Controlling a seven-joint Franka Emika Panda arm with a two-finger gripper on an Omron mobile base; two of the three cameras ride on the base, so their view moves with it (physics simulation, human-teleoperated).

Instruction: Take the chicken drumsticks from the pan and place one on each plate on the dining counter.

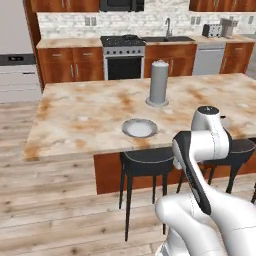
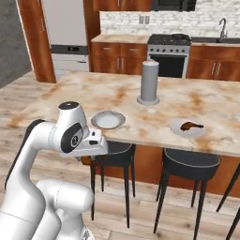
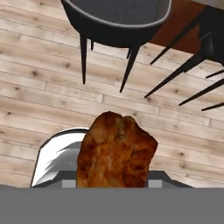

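Fingers [image 3: 114, 186] closed on drumstick [image 3: 116, 151], tips hidden behind it. Meat glossy, likely slippery, light; mid-body hold judged safest. Empty plate [image 2: 108, 120] awaits on counter [image 2: 70, 93].

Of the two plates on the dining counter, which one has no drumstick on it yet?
The left plate, in front of the tall grey cylinder, is bare. The right plate already holds a drumstick.
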